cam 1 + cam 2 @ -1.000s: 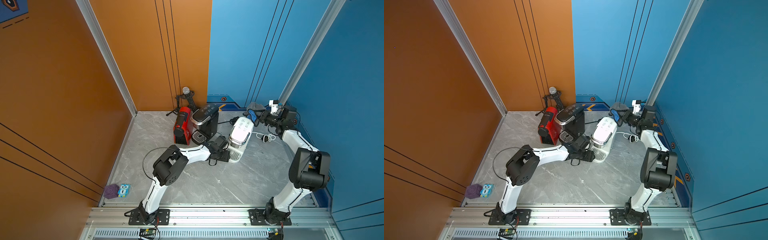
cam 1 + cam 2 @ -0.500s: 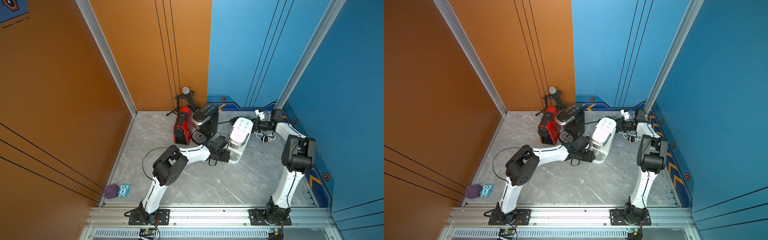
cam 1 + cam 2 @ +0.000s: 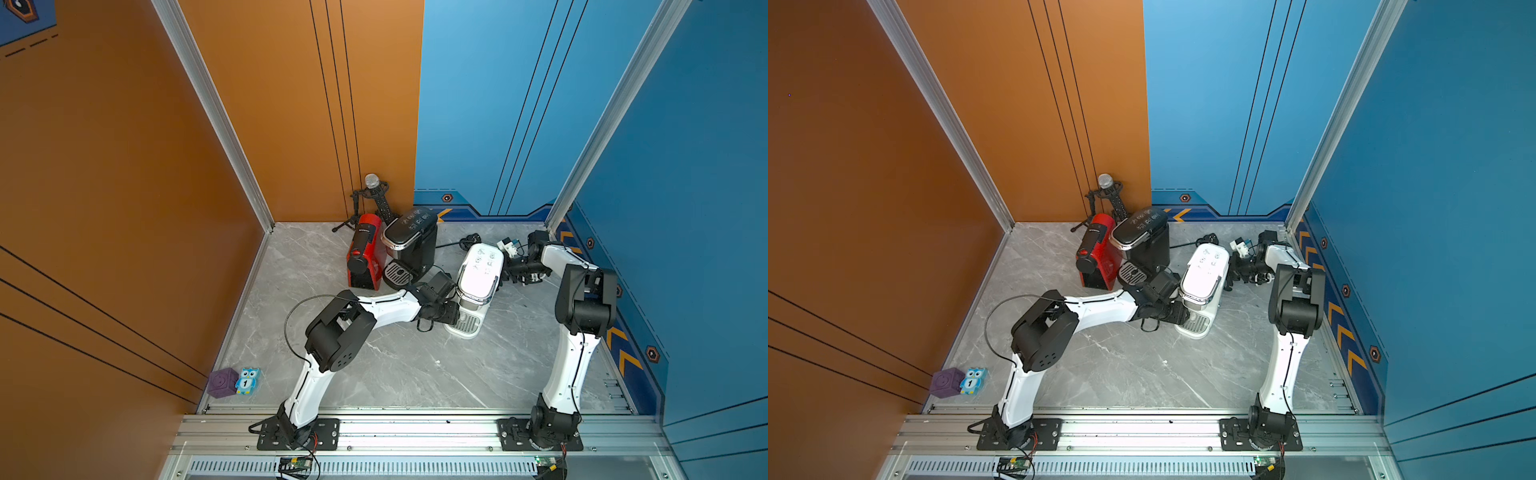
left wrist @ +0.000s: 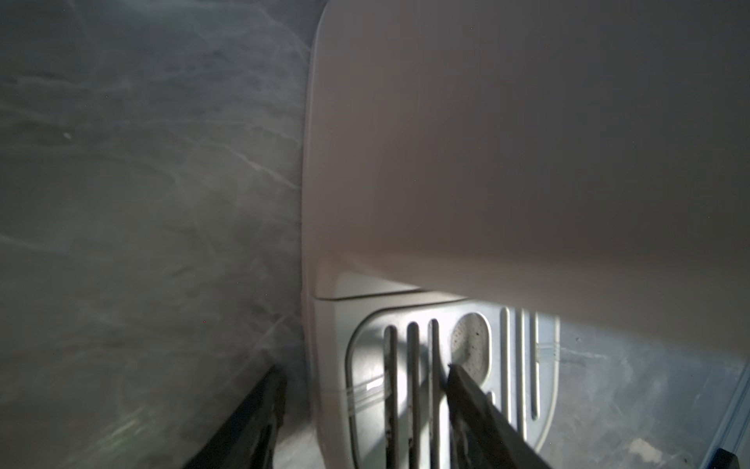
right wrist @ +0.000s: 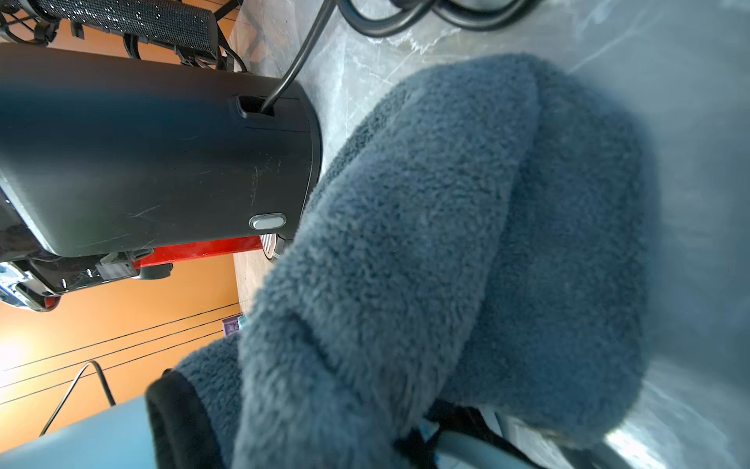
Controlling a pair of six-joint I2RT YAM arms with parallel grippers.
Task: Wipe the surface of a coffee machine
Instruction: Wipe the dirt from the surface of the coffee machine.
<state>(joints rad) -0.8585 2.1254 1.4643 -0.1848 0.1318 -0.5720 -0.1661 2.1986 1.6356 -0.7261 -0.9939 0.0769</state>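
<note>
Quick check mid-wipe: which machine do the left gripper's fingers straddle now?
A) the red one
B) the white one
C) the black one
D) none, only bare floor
B: in the left wrist view the left gripper stands open across the rim of the drip tray of the white coffee machine.

The grey marble-pattern bench point(image 3: 395, 374) carries a red coffee machine point(image 3: 365, 253) and a black coffee machine point(image 3: 413, 245), side by side near the rear wall. Behind them, a microphone point(image 3: 372, 181) stands on a small tripod against the orange wall point(image 3: 124, 166). A black power cable point(image 3: 469, 240) lies coiled near the black unit. A purple cube point(image 3: 222, 382) and a blue owl figure point(image 3: 247, 380) marked "1" sit together at the front left corner.
</note>
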